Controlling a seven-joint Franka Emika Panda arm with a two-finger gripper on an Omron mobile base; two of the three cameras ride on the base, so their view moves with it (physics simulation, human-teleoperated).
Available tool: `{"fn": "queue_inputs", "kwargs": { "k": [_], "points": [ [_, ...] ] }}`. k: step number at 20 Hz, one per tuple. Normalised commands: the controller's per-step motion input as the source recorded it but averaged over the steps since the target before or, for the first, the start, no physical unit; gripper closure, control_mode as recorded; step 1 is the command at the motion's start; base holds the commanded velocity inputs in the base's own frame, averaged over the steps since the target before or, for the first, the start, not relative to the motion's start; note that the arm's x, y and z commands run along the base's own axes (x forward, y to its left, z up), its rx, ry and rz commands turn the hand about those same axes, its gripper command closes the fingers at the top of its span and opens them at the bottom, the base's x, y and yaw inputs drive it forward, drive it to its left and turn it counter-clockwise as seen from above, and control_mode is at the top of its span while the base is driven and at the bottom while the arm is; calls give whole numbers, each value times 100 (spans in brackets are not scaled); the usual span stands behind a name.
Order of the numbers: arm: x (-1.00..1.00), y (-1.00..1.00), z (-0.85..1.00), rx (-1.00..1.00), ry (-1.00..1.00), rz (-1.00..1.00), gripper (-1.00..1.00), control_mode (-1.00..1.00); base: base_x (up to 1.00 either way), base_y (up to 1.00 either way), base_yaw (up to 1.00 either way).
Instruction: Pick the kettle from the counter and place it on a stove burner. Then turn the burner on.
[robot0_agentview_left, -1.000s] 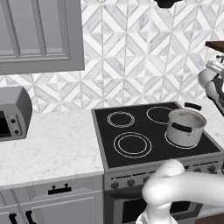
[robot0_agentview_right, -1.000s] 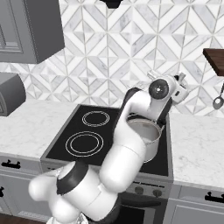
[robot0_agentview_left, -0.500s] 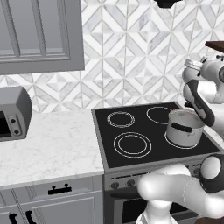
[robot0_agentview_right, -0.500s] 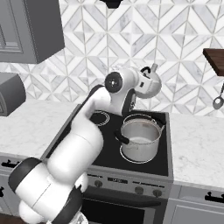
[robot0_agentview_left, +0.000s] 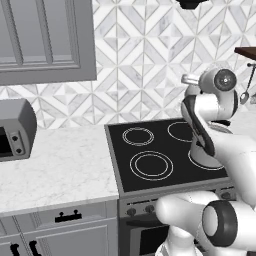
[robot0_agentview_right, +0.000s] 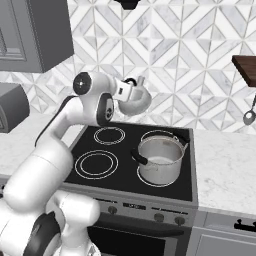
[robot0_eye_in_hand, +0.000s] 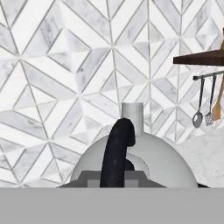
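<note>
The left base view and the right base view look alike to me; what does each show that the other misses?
Left base view: the front of a grey toaster oven on the white marble counter. Right base view: the whole of a cylindrical steel pot on the black glass stove, and the small silvery-white kettle held in the air by the shut gripper. Both: four white ring burners, patterned tiles, the white arm.
</note>
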Motion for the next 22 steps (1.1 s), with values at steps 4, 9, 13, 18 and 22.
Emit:
{"fn": "queue_inputs", "kwargs": {
  "k": [4,9,13,18,22],
  "points": [
    [-2,100,-10,0,5,6,100,-100,0,0,0],
    [-3,99,-62,11,5,8,100,-100,0,0,0],
    [8,68,-100,20,25,7,100,-100,0,0,0],
    [22,32,-100,12,25,10,100,-100,0,0,0],
    [6,2,-70,1,0,7,100,-100,0,0,0]
  ]
}}
